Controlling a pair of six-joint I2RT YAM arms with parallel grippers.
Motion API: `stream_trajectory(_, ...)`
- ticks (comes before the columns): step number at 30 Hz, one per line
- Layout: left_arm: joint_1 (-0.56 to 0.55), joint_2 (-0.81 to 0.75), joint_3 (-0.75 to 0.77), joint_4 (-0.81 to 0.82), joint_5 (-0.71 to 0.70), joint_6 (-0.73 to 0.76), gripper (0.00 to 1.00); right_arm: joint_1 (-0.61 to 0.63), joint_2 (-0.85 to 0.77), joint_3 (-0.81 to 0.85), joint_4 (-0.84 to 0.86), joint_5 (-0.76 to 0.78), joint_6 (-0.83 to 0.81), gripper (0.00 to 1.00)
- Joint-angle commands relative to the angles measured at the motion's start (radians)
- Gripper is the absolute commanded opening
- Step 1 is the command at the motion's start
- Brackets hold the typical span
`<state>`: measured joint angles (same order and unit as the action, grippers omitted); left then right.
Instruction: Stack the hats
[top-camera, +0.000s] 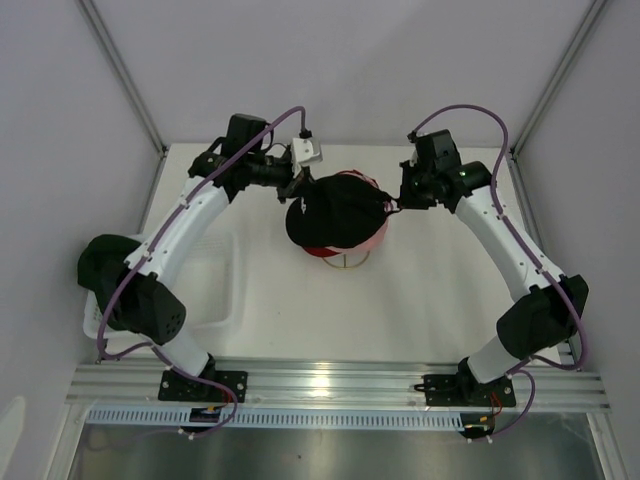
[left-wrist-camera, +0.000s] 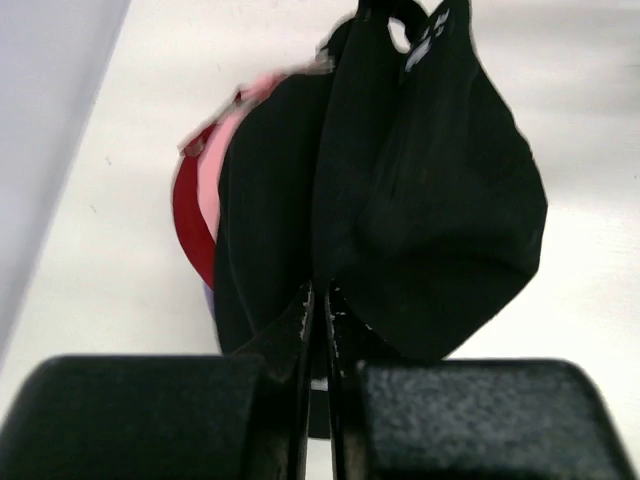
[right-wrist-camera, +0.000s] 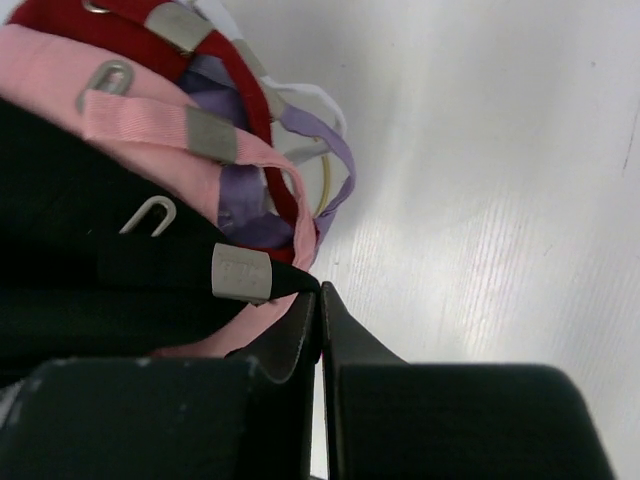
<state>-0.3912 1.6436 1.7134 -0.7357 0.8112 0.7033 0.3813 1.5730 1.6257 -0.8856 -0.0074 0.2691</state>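
My left hand pinches the cloth of the black fabric baseball cap, and my right hand pinches its back strap. This cap lies on top of the pink fabric cap and the red fabric cap, over a thin gold wire stand on the white table.

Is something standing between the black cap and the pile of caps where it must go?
Nothing visible does. The black cap already lies directly on the pink cap, which tops the pile. The left hand and right hand pinch its opposite edges.
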Motion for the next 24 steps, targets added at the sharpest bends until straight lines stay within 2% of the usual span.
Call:
stream_trajectory(1, 0.029, -0.096, -0.076, 0.105, -0.06, -0.097, 0.09, -0.068, -0.018, -0.053, 0.043, 0.144, -0.001, 0.02)
stream_trajectory(4, 0.029, -0.137, -0.158, 0.182, -0.05, -0.154, 0.17, -0.079, -0.004, -0.047, 0.073, 0.158, -0.001, 0.08)
stream_trajectory(5, 0.029, -0.155, -0.176, 0.215, -0.052, -0.163, 0.23, -0.081, -0.001, -0.046, 0.079, 0.159, -0.001, 0.09)
stream_trajectory(6, 0.029, -0.162, -0.21, 0.231, -0.055, -0.192, 0.39, -0.084, 0.004, -0.041, 0.089, 0.155, -0.001, 0.1)
stream_trajectory(10, 0.029, -0.18, -0.224, 0.255, -0.067, -0.275, 0.59, -0.09, 0.027, -0.014, 0.099, 0.136, -0.001, 0.13)
stream_trajectory(11, 0.029, -0.186, -0.225, 0.287, -0.093, -0.313, 0.63, -0.09, 0.033, -0.009, 0.099, 0.13, 0.001, 0.14)
stream_trajectory(13, 0.031, -0.194, -0.222, 0.323, -0.17, -0.497, 0.73, -0.09, 0.039, 0.0, 0.105, 0.109, 0.005, 0.15)
stream_trajectory(14, 0.031, -0.197, -0.219, 0.356, -0.188, -0.561, 0.75, -0.09, 0.042, 0.0, 0.108, 0.103, 0.008, 0.15)
stream_trajectory(15, 0.031, -0.197, -0.227, 0.375, -0.26, -0.743, 0.75, -0.09, 0.044, -0.001, 0.115, 0.095, 0.01, 0.16)
stream_trajectory(17, 0.031, -0.197, -0.257, 0.397, -0.354, -0.942, 0.74, -0.088, 0.051, -0.006, 0.125, 0.089, 0.012, 0.18)
stream_trajectory(18, 0.031, -0.197, -0.299, 0.41, -0.378, -1.104, 0.73, -0.088, 0.059, -0.006, 0.129, 0.087, 0.015, 0.2)
stream_trajectory(21, 0.015, -0.235, -0.51, 0.605, -0.414, -1.339, 0.71, -0.088, 0.082, -0.006, 0.134, 0.081, 0.012, 0.2)
stream_trajectory(23, 0.009, -0.272, -0.622, 0.723, -0.46, -1.415, 0.71, -0.09, 0.094, -0.006, 0.134, 0.081, 0.007, 0.2)
stream_trajectory(24, 0.006, -0.281, -0.67, 0.729, -0.474, -1.462, 0.71, -0.091, 0.097, -0.006, 0.137, 0.078, 0.005, 0.21)
